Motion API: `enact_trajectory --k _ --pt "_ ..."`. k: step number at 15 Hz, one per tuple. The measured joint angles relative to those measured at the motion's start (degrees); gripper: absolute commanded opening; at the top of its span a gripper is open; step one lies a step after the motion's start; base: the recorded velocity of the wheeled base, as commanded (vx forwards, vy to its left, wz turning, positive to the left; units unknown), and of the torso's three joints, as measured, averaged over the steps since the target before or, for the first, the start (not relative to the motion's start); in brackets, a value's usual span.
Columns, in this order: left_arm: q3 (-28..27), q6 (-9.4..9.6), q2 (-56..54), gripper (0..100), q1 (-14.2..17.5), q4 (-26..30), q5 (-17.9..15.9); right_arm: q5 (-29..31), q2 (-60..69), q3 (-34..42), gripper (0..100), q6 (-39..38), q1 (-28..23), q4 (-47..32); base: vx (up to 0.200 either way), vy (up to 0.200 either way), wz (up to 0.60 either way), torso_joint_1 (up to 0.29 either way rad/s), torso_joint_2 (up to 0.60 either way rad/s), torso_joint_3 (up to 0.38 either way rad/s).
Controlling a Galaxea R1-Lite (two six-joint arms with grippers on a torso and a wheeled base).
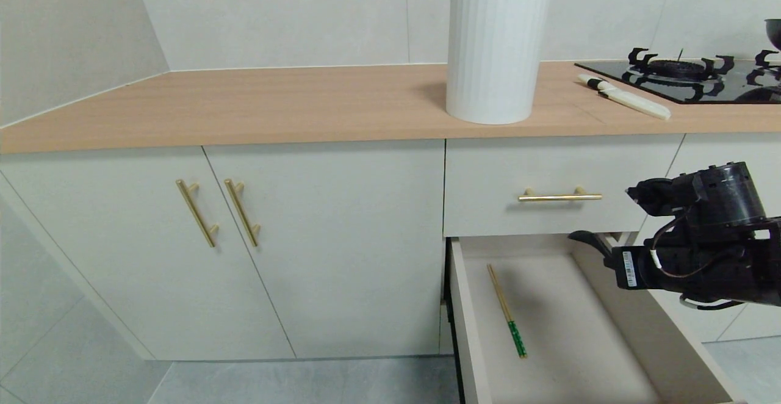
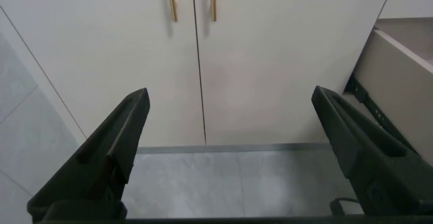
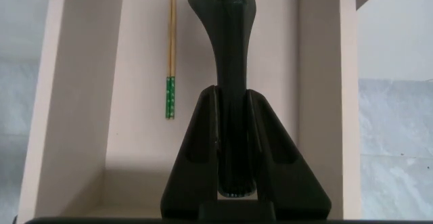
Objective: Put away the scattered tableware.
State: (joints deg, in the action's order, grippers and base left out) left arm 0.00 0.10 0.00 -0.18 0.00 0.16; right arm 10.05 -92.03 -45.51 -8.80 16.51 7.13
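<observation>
Left hand (image 2: 229, 97) low before cabinet doors (image 2: 270, 61), fingers wide apart, nothing between. Open drawer (image 1: 467, 306) at 5 o'clock in head view; chopsticks (image 1: 506, 309) flat on drawer floor. Right hand (image 3: 232, 99) above drawer, 2 o'clock from chopsticks, clamped on black utensil (image 3: 220, 7). Tabletop (image 1: 274, 102) beyond: white ribbed canister (image 1: 497, 50); knife (image 1: 622, 96) at its 3 o'clock, beside stove (image 1: 689, 77).

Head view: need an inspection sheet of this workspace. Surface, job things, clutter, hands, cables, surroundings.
Surface: wooden countertop; drawer below pulled open.
Job's things: chopsticks lying in the drawer; white knife on the countertop beside the gas hob; black spoon, gripped.
Clutter: white ribbed canister on the countertop.
Hands: right hand shut on the black spoon over the drawer; left hand open, facing cabinet doors.
Cables: thin wires at the right wrist.
Surroundings: tiled wall, grey floor.
</observation>
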Motion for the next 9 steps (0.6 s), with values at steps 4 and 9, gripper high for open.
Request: enact_trajectory --k 4,9 --pt "0.0 0.00 0.0 100 0.0 0.0 0.0 0.0 -5.3 -0.1 0 -0.1 0.2 4.2 0.000 0.000 0.00 0.000 0.00 0.000" --pt "0.0 0.00 0.0 100 0.0 0.0 0.0 0.3 -18.0 -0.2 0 -0.7 1.0 12.2 0.000 0.000 0.00 0.000 0.00 0.000"
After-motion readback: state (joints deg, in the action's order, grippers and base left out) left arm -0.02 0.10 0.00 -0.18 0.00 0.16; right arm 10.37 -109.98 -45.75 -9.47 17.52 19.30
